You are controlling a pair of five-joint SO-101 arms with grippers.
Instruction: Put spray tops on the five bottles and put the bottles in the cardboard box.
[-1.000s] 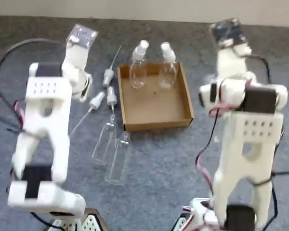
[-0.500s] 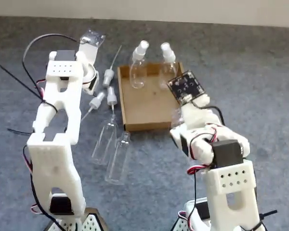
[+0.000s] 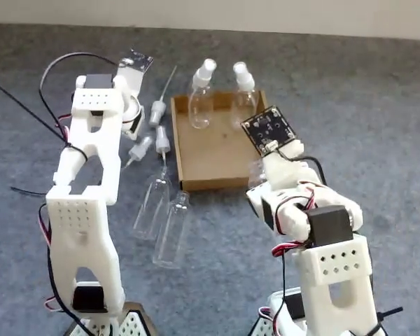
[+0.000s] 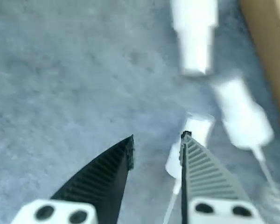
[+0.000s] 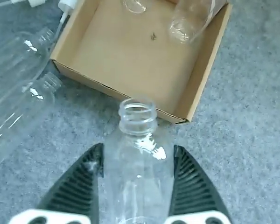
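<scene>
The right gripper is clamped on a clear open-necked bottle, one jaw on each side of the body just below the shoulder. In the high view the bottle sits just off the 5 o'clock corner of the cardboard box. The bottle looks like thin, empty plastic, so it is probably very light, smooth enough to slip, and likely to dent under a hard squeeze. The grip near the shoulder seems sound, since the wall is likely stiffest there and the neck stays free for a top. The left gripper is spread moderately wide and holds nothing. It hangs over the grey table at the box's 9 o'clock, with one finger just beside a loose spray top. A second top and a third top lie near it. These tops look small, hard and light, and each trails a thin dip tube that would bend, so the best hold is probably across the white head or collar. Two bare bottles lie on their sides at the box's 7 o'clock. Two capped bottles rest at its 12 o'clock edge.
</scene>
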